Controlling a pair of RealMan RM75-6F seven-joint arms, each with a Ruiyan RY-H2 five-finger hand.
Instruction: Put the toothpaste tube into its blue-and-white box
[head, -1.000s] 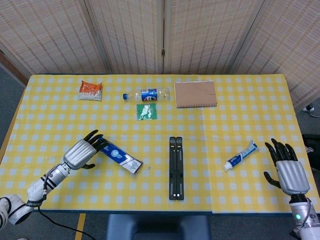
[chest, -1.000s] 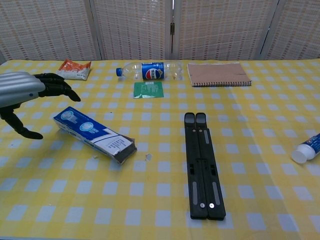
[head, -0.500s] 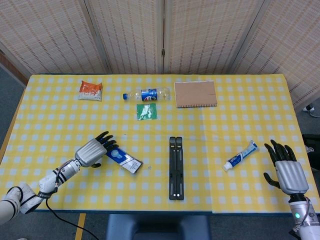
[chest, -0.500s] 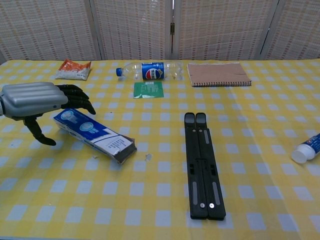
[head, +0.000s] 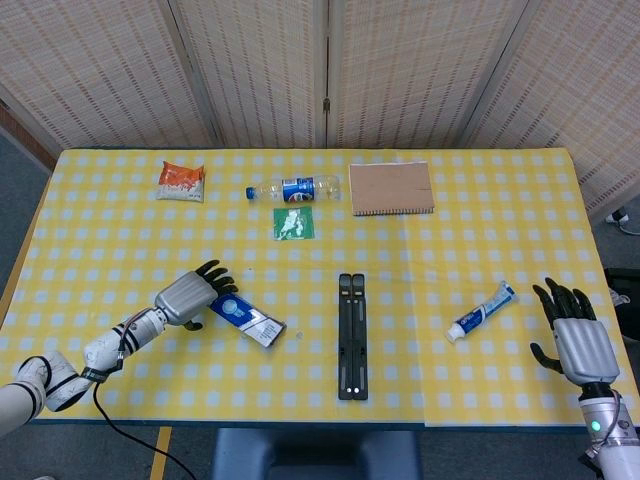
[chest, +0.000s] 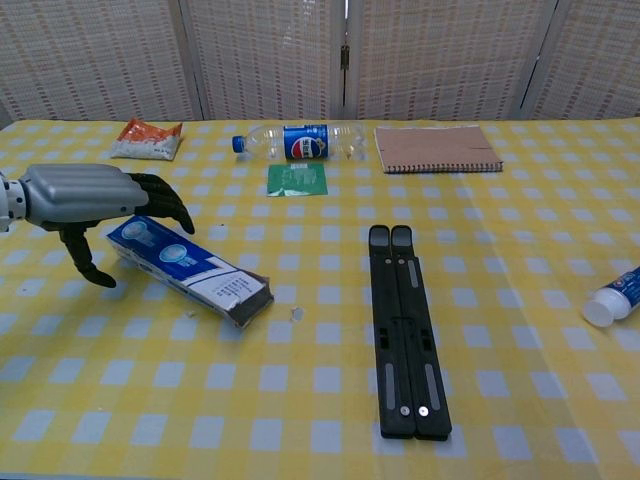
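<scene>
The blue-and-white toothpaste box lies flat on the checked table, its dark open end toward the middle. My left hand hovers over the box's left end, fingers spread and curved down around it, thumb at the near side; no grip shows. The white-and-blue toothpaste tube lies at the right, cap toward the front. My right hand sits open to the right of the tube, apart from it, and is out of the chest view.
A black folded stand lies between box and tube. At the back are an orange snack packet, a plastic bottle, a green sachet and a brown notebook. The table's front edge is near both hands.
My left hand has moved right and lowered over the box's left end, fingers curling around it. The right hand has barely moved. Box and tube have not moved.
</scene>
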